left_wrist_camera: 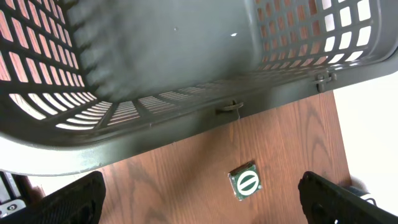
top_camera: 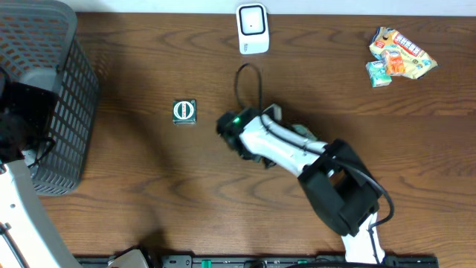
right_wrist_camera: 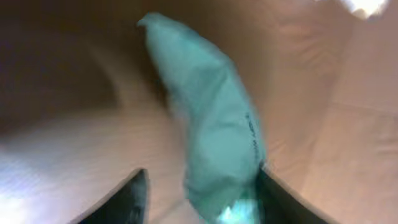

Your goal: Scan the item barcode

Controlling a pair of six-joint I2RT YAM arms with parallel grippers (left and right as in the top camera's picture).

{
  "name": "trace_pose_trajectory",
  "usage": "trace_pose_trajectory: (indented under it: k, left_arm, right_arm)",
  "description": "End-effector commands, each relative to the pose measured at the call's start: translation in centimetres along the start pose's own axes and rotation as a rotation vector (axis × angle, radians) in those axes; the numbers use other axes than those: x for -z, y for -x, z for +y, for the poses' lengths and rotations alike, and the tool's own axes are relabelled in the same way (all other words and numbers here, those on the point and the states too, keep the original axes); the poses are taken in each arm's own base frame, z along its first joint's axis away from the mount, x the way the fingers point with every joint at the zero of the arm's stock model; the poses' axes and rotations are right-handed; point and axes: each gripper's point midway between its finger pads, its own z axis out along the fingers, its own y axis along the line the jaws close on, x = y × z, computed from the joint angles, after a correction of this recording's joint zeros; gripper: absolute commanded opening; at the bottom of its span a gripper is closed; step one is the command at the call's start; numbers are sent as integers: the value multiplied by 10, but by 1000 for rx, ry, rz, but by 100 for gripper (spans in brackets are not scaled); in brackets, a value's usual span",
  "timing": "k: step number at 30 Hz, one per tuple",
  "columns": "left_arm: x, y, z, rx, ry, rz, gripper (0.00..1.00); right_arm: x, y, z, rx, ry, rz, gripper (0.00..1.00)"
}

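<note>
Two fingers [right_wrist_camera: 134, 199] of the right gripper [right_wrist_camera: 202, 174] stand apart around the packet [right_wrist_camera: 217, 124], its long axis pointing away; the left gripper [left_wrist_camera: 202, 190], spread wide and empty, is far.

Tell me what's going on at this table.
The right end effector is at mid-table with a teal packet between its fingers. The jaws stand apart with a gap on one side, so the packet looks loose rather than gripped, though the view is blurred. The left end effector hangs open and empty by the basket. The white scanner stands at the far edge, apart from both.
</note>
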Motion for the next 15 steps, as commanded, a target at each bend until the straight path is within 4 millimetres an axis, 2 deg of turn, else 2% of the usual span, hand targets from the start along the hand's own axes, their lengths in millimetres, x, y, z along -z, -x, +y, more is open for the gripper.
trace_pose_trajectory:
  k: [1,2,4,8,11,15]
  left_arm:
    - [1,1,1,5,5,-5,97]
    - [1,1,1,5,5,-5,97]
    - [1,1,1,5,5,-5,98]
    - [1,1,1,5,5,-5,98]
    - [1,1,1,5,5,-5,98]
    - [1,1,1,5,5,-5,98]
  right_arm:
    - [27,-9,33,32,225,75,75]
    - [35,-10,37,66,274,91,99]
    - [45,-8,34,79,309,106,99]
    - [50,9,9,16,322,117,99]
    - [39,20,-8,-59,388,167,99]
    - [17,17,-17,-57,568,278,99]
